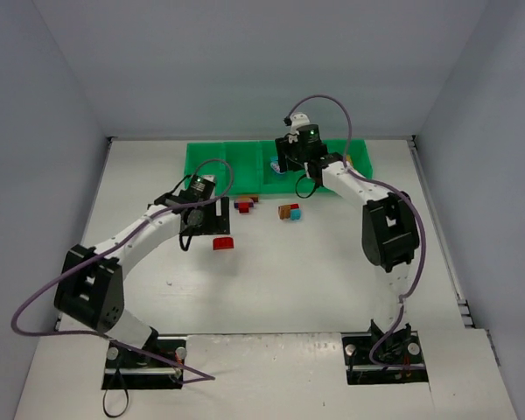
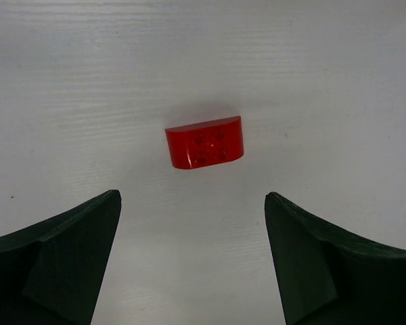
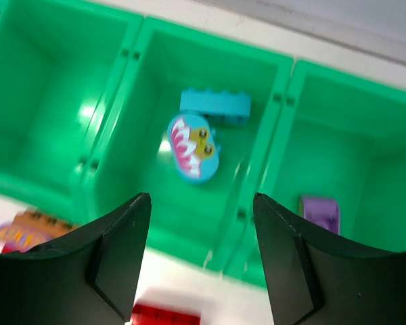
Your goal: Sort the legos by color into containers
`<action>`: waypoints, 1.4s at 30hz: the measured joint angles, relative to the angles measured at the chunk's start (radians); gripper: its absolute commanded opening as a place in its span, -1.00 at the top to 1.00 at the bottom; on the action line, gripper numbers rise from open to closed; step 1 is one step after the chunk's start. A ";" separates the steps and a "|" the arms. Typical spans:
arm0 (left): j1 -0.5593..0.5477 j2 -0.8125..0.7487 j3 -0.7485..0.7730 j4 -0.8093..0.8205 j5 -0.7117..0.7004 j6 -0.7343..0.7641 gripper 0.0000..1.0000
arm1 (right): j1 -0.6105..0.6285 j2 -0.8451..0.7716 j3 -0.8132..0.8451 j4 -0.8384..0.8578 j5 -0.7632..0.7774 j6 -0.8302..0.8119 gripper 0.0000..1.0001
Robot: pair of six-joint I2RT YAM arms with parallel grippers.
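Red brick (image 2: 204, 141) ahead of my released left pincer (image 2: 193, 203); my right pincer (image 3: 201, 203) hangs unclenched over the green tray (image 1: 201, 153).
On the tray's near side the red brick lies flat on the white table (image 2: 88, 81), centred on the gap between my left fingers (image 2: 61, 257), just beyond their tips, touching neither, bare tabletop around all its edges. My right jaws stand apart, grasping nothing, above one tray compartment holding a cyan brick (image 3: 214, 107) and a rounded cyan piece (image 3: 193, 147). That piece bears a pink and white printed picture; any lettering is too blurred to read. Partition walls rise on both sides, and a purple brick (image 3: 319, 211) lies in the neighbouring compartment.
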 measured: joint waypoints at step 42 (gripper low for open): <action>-0.116 0.306 0.127 0.020 0.177 0.796 -0.50 | 0.000 -0.929 -0.755 -0.038 -0.066 0.119 -0.18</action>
